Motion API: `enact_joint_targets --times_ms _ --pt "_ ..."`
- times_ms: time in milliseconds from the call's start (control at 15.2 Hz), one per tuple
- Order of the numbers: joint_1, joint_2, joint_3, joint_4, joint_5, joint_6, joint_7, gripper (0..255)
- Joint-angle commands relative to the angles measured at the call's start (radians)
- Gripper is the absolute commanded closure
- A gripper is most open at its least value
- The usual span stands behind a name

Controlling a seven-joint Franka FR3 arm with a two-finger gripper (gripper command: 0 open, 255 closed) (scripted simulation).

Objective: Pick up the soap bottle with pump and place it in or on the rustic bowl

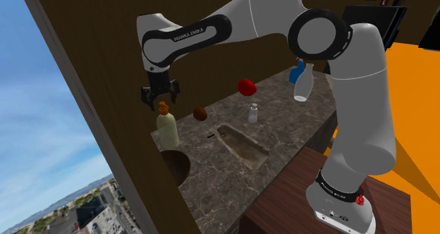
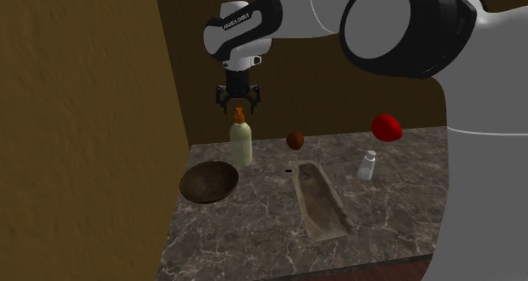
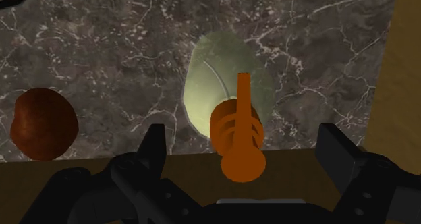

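The gripper (image 2: 238,104) hangs just above the soap bottle (image 2: 241,142). Its 2 fingers are spread wide at both sides of the orange pump (image 3: 236,142) and, it seems, do not touch it. The pale bottle stands upright on the marble counter (image 2: 254,237) near the far wall. The brown bowl (image 2: 208,182) lies just beside it, toward the second exterior view's left.

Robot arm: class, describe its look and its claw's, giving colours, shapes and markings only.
The arm is rounded white segments with black joints, one a large dark disc. White FRANKA EMIKA lettering runs along a black band near the wrist. A small red mark sits near the base. The claw is all black, with two blocky fingers.
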Motion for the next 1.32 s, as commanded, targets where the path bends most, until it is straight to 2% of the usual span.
enact_joint_targets --times_ms 0,132,660,726,1254 --pt "-0.001 0.007 -0.001 -0.017 -0.002 0.024 0.001 0" --pt "0.000 0.016 -0.002 -0.037 -0.004 0.054 0.003 0" --pt "0.000 0.016 -0.002 -0.037 -0.004 0.054 0.003 0" --pt "0.000 0.016 -0.002 -0.037 -0.004 0.054 0.003 255" --pt "-0.001 0.016 -0.002 -0.038 -0.004 0.054 0.002 255"
